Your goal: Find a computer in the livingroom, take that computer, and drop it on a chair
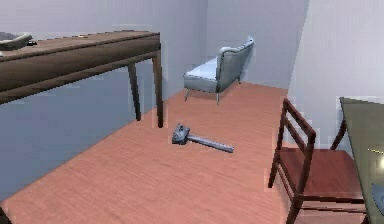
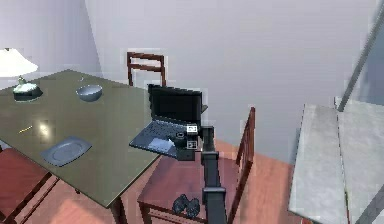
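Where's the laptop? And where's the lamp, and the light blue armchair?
laptop [image 2: 174, 104], arm side view, on its dark screen.
lamp [image 2: 12, 64], arm side view, on its white shade.
armchair [image 1: 232, 60], forward view, on its backrest.

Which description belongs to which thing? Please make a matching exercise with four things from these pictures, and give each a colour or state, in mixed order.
Things:
1. laptop
2. armchair
3. tool
4. lamp

Descriptions:
A. pale blue
B. white shade
C. lies on the floor
D. lid up, dark screen

Pairs: 1-D, 2-A, 3-C, 4-B.
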You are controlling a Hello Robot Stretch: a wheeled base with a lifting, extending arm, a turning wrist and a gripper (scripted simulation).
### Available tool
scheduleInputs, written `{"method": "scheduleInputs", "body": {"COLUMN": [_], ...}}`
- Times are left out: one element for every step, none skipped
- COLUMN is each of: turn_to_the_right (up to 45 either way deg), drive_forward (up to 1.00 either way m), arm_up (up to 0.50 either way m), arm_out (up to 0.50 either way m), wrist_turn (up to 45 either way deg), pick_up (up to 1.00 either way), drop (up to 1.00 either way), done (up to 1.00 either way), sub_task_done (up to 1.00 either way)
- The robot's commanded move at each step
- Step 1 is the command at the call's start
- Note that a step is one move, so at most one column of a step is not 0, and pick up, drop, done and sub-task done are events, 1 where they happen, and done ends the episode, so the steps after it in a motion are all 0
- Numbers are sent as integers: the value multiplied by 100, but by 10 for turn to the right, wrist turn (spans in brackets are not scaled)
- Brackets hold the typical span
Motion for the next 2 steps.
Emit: {"method": "scheduleInputs", "body": {"turn_to_the_right": [0,0], "drive_forward": [0,0], "arm_up": [24,0], "arm_out": [0,0], "wrist_turn": [0,-450], "pick_up": [0,0], "drop": [0,0], "done": [0,0], "sub_task_done": [0,0]}}
